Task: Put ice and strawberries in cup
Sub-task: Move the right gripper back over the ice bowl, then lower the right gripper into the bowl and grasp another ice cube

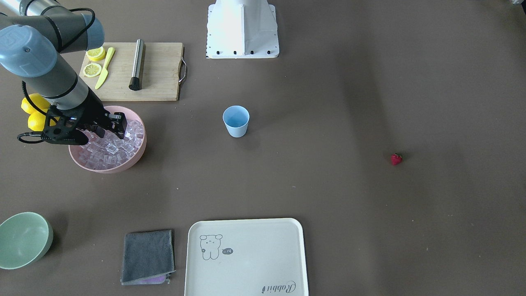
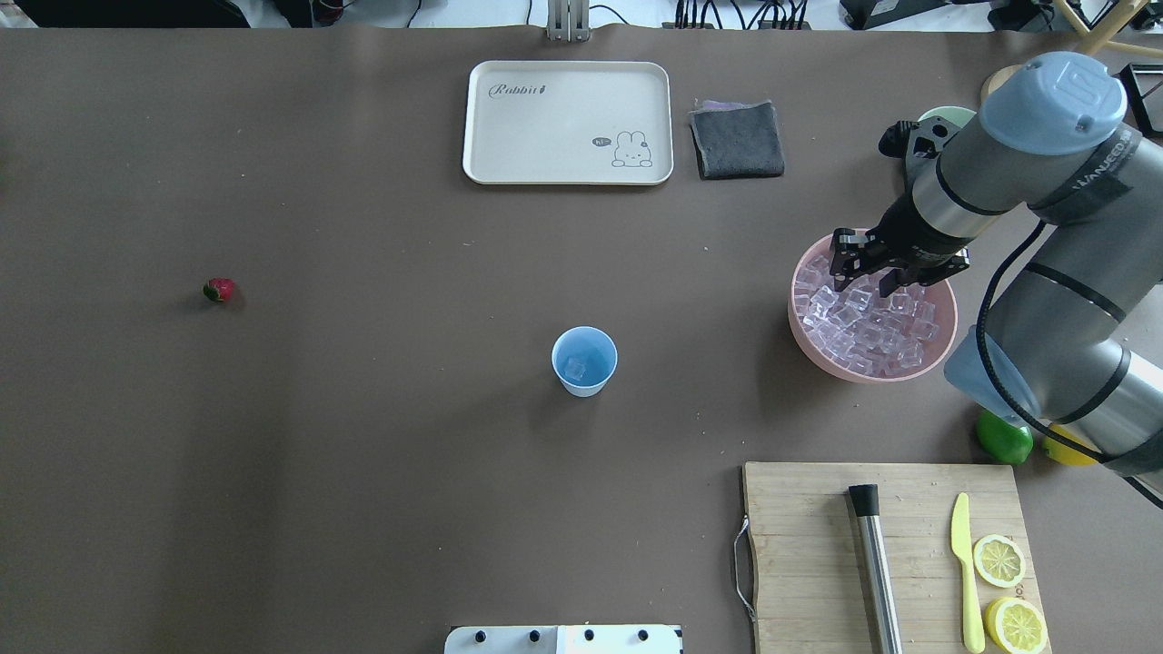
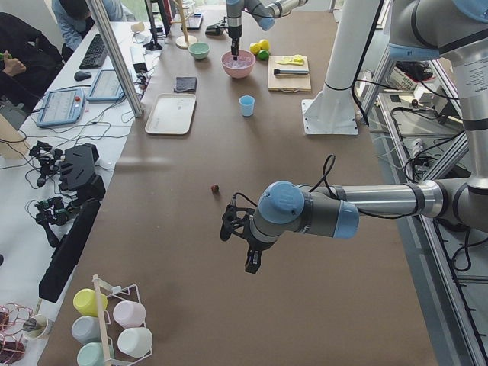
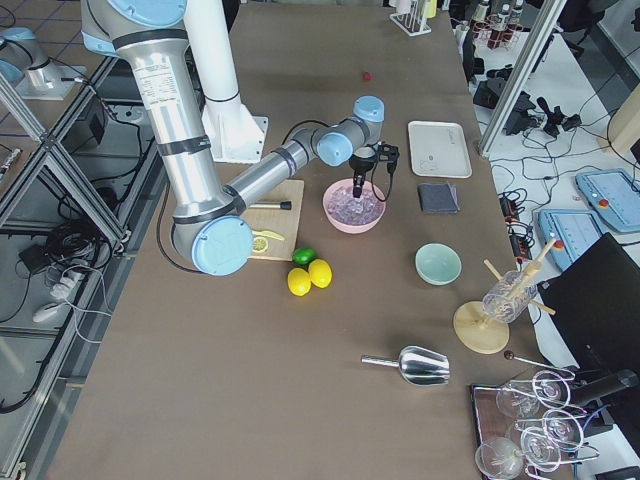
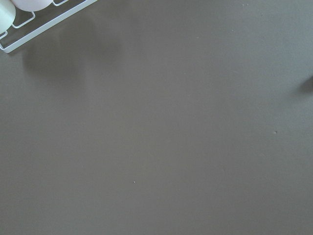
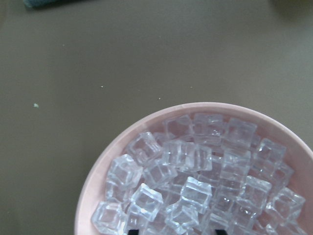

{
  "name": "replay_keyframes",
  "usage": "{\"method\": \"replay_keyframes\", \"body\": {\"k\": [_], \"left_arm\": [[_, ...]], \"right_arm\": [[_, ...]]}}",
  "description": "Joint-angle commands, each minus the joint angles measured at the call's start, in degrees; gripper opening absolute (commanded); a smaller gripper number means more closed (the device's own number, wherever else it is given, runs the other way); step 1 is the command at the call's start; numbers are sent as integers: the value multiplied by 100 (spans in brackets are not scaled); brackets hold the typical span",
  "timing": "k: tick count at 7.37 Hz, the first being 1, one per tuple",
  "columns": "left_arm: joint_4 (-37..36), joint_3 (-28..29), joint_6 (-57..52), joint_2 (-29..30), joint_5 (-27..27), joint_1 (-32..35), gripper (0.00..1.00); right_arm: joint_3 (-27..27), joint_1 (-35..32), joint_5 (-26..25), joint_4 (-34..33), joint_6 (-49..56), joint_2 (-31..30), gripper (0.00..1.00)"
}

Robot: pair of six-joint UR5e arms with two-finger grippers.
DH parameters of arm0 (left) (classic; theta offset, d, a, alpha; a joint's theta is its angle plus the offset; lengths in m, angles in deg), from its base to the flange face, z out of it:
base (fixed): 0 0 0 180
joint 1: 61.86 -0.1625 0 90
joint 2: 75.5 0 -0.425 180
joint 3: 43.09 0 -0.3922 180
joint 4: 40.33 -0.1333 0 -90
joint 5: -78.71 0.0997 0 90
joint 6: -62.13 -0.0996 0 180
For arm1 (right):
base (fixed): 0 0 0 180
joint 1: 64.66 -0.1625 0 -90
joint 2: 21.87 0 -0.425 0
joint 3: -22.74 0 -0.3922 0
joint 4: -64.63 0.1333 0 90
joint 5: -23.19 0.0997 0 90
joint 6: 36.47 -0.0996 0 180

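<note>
The pale blue cup (image 1: 236, 121) stands mid-table; the overhead view shows one ice cube inside the cup (image 2: 584, 361). The rest of the ice (image 1: 113, 149) is piled in a pink bowl (image 1: 132, 161). My right gripper (image 1: 111, 130) is open, its fingertips above the cubes (image 2: 863, 331). In the right wrist view the two black tips (image 6: 132, 231) stand wide apart with several cubes (image 6: 195, 166) below them. The strawberry (image 1: 396, 158) lies alone on the table, far from the cup. My left gripper (image 3: 248, 255) hovers over bare table past the strawberry; I cannot tell its state.
A cutting board (image 1: 158, 78) with a muddler, a yellow knife and lemon slices lies behind the bowl. Lemons (image 1: 35, 111) and a lime (image 2: 1004, 439) sit beside it. A cream tray (image 1: 246, 257), grey cloth (image 1: 148, 255) and green bowl (image 1: 22, 238) line the far side.
</note>
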Motion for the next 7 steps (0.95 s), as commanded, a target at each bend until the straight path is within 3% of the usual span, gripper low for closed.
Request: {"method": "replay_keyframes", "body": {"k": [1, 5, 6, 7], "left_arm": [[0, -8, 0, 0, 3, 9, 98], [9, -26, 0, 9, 3, 18, 98], [157, -9, 17, 0, -5, 35, 98], [167, -8, 18, 0, -6, 35, 98]], "right_arm": [[-27, -168, -2, -4, -683, -119, 63], [-97, -134, -63, 13, -1600, -137, 72], [-141, -99, -63, 222, -1750, -146, 71], [-333, -90, -54, 851, -2082, -233, 71]]}}
